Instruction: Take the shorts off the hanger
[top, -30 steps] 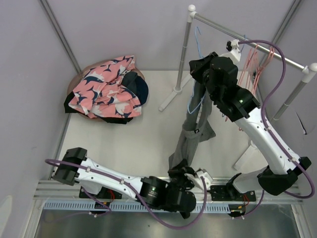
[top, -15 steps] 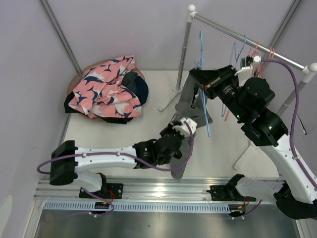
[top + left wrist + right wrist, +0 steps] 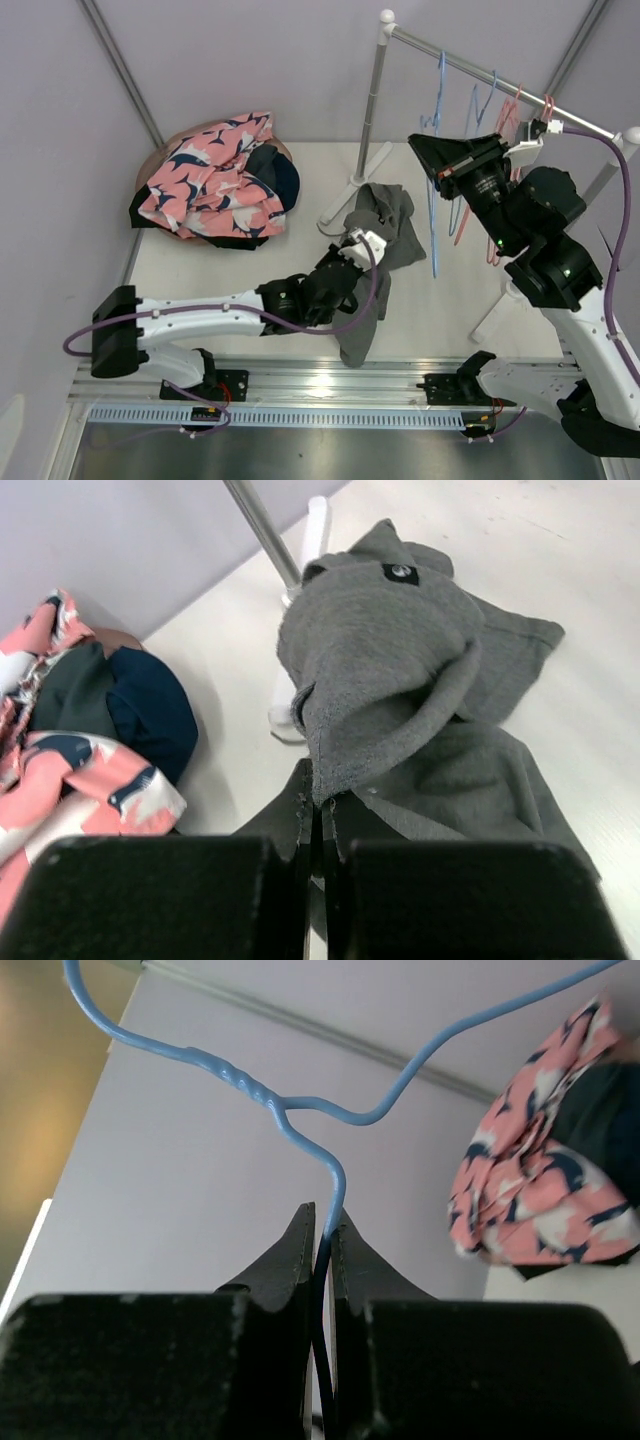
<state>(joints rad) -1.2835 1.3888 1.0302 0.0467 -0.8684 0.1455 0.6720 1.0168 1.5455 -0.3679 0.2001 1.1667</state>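
The grey shorts (image 3: 388,222) hang crumpled from my left gripper, off the hanger, with one end trailing toward the near edge. My left gripper (image 3: 362,250) is shut on a fold of them; the left wrist view shows the grey shorts (image 3: 400,650) bunched just beyond my left gripper (image 3: 322,810). My right gripper (image 3: 426,150) is shut on the bare blue wire hanger (image 3: 433,215), held up near the rail. Seen from the right wrist, the blue hanger (image 3: 300,1110) rises out of my right gripper (image 3: 322,1225).
A clothes rack (image 3: 372,100) with a slanted rail stands at the back right, with blue and pink hangers (image 3: 500,115) on it. A pile of pink-print, navy and black shorts (image 3: 215,180) sits in a round basket at the back left.
The grey shorts came off the blue hanger and stayed held above the table as my left gripper pulled them left. My right arm lifted the emptied hanger up and right toward the rail.
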